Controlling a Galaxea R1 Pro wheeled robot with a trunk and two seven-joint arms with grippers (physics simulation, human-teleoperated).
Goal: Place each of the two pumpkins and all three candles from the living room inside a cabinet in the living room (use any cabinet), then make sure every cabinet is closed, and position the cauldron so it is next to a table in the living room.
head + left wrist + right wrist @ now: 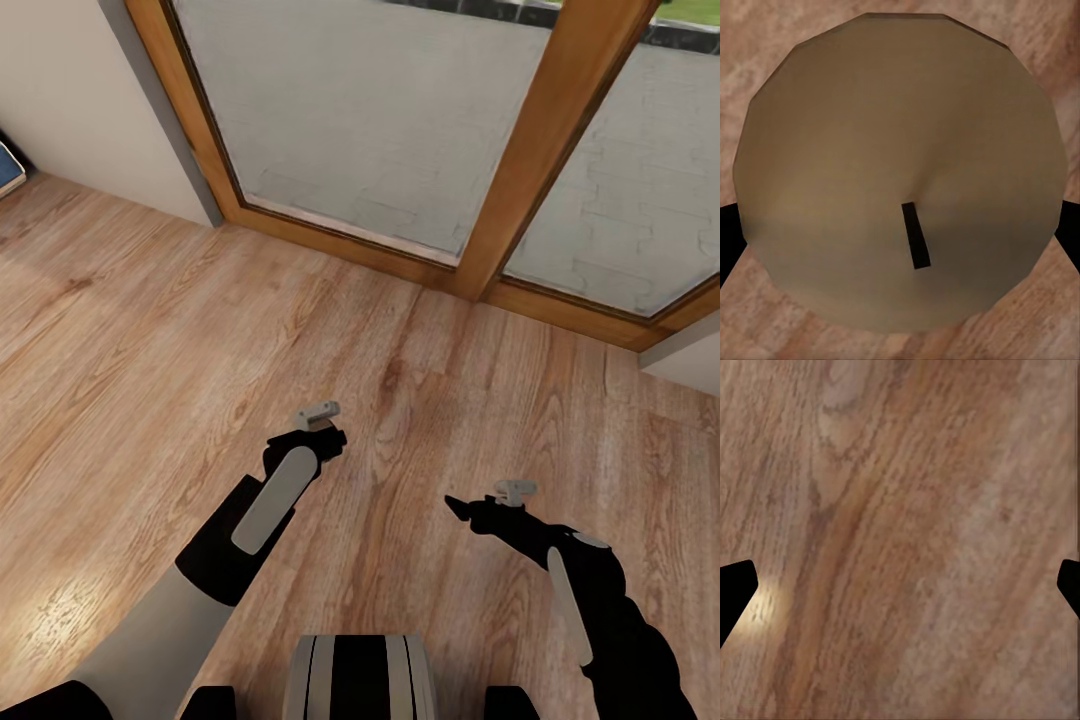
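1. My left gripper (900, 217) is clamped on a candle (896, 169): in my left wrist view its beige-grey round top with the short dark wick (916, 235) sits between my two black fingertips (727, 240), which show at either side of it, touching its edge.
2. From my head camera, my left gripper (318, 432) hangs over the wooden floor (120, 330), pointing down; the candle itself is hidden under my wrist there.
3. My right gripper (900, 585) is spread wide and holds nothing. In its wrist view, one black fingertip (733, 592) shows at each edge, with bare plank grain between them.
4. In the head view my right gripper (462, 508) points toward my left arm, the two well apart.
5. Ahead of me stands a large glass door (400, 130) in a light wooden frame (540, 150), with grey paving outside.
6. A pale wall (70, 100) runs beside the frame, and a bit of something blue-edged (8, 170) shows at its foot.
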